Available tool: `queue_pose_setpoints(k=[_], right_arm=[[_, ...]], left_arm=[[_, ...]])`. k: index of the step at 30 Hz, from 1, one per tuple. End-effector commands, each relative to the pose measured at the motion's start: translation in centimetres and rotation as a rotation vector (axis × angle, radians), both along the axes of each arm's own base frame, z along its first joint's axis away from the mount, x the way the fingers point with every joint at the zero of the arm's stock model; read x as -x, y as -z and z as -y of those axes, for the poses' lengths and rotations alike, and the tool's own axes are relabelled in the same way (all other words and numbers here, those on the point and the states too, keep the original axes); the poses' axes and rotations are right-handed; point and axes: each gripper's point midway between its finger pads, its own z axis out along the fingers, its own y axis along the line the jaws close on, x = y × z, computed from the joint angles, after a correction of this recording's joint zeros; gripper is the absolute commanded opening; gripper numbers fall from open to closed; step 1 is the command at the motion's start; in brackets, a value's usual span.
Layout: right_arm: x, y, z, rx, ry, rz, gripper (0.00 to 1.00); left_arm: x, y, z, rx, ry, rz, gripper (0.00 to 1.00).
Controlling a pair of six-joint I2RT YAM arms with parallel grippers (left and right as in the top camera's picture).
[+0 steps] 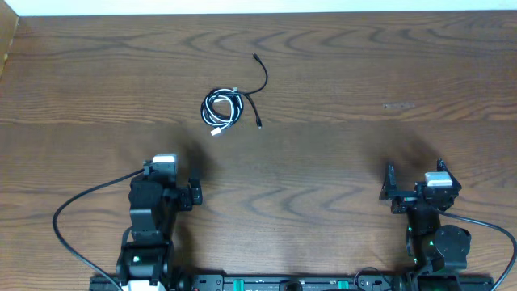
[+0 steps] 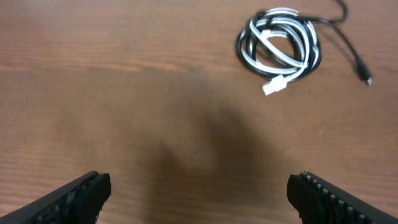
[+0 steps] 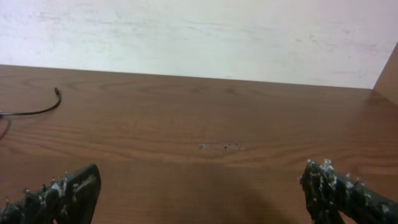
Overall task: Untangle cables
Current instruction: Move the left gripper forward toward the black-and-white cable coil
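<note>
The cables (image 1: 224,107) lie on the wooden table, a white cord and a black cord coiled together in one small loop. A black tail (image 1: 260,81) curves out to the upper right with a plug at each end. In the left wrist view the coil (image 2: 280,45) sits at the upper right, a white plug (image 2: 274,86) sticking out below it. My left gripper (image 2: 199,193) is open and empty, well short of the coil. My right gripper (image 3: 199,190) is open and empty, far to the right. The right wrist view shows only a black plug end (image 3: 57,92).
The wooden table (image 1: 339,153) runs back to a pale wall (image 3: 199,37). Both arm bases sit at the front edge, with the left arm (image 1: 153,210) and right arm (image 1: 428,210) each trailing a thick black cable.
</note>
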Motion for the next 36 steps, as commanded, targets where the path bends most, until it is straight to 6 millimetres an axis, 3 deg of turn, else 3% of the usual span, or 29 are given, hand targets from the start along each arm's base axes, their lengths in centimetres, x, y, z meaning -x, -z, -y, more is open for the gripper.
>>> queue_pose_setpoints(k=[1, 36], right_arm=[[0.0, 0.1, 0.0, 0.012, 0.003, -0.004, 0.99], [0.0, 0.1, 0.0, 0.012, 0.002, -0.004, 0.99]], left_arm=[[-0.5, -0.9, 0.0, 0.018, -0.012, -0.023, 0.96], [-1.5, -2.7, 1.5, 0.068, 0.055, -0.266, 0.96]])
